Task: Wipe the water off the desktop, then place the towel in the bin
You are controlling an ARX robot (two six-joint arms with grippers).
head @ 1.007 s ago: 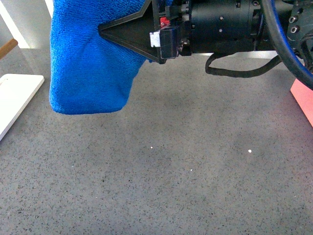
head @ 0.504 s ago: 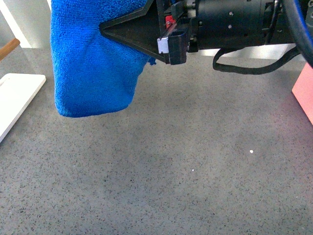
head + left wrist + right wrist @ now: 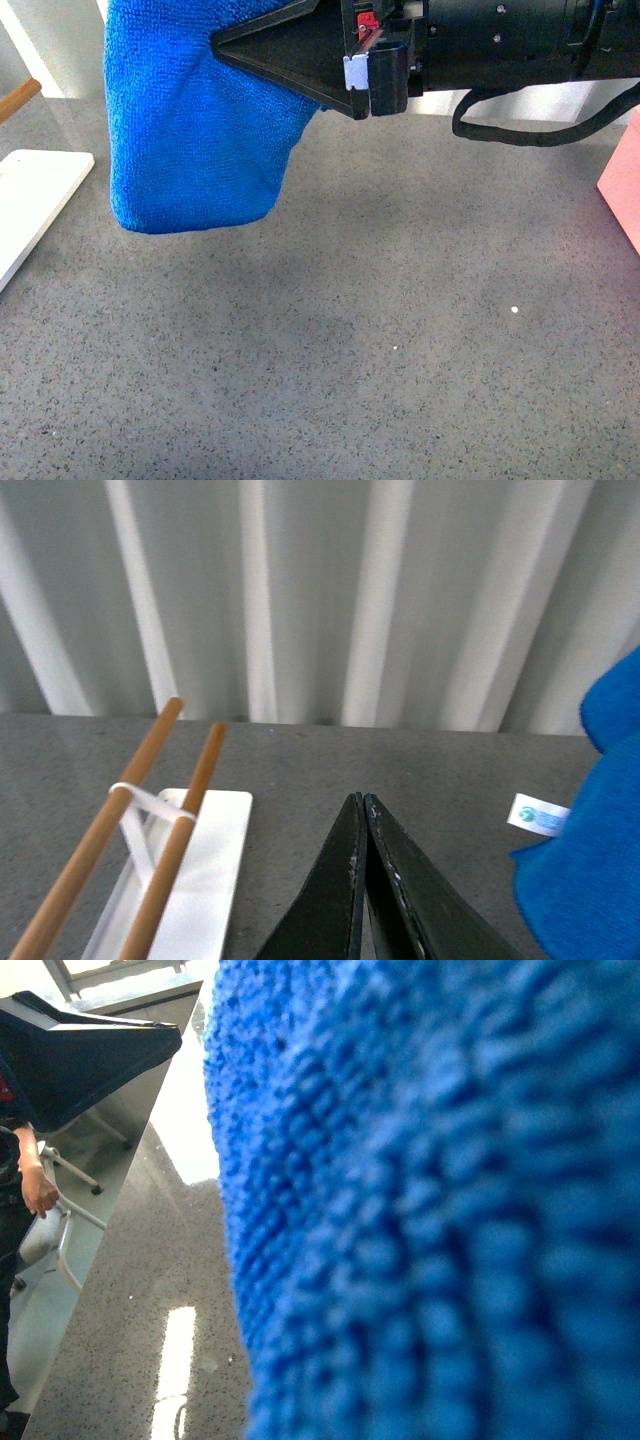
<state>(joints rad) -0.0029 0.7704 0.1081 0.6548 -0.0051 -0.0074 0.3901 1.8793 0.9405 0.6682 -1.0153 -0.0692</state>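
Above desktop (image 3: 400,350) at ten o'clock, right gripper (image 3: 230,45) pinches towel (image 3: 190,140) aloft; left gripper (image 3: 362,805) closed, empty; wiping seems done, binning remains

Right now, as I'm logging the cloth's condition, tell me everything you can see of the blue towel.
The towel is bright blue, fluffy looped microfibre, bunched and folded over. It hangs in the air from the right gripper, whose black fingers are closed on its upper part. Its rounded lower end dangles clear of the speckled grey desktop, touching nothing else. A small white label shows at its edge in the left wrist view.
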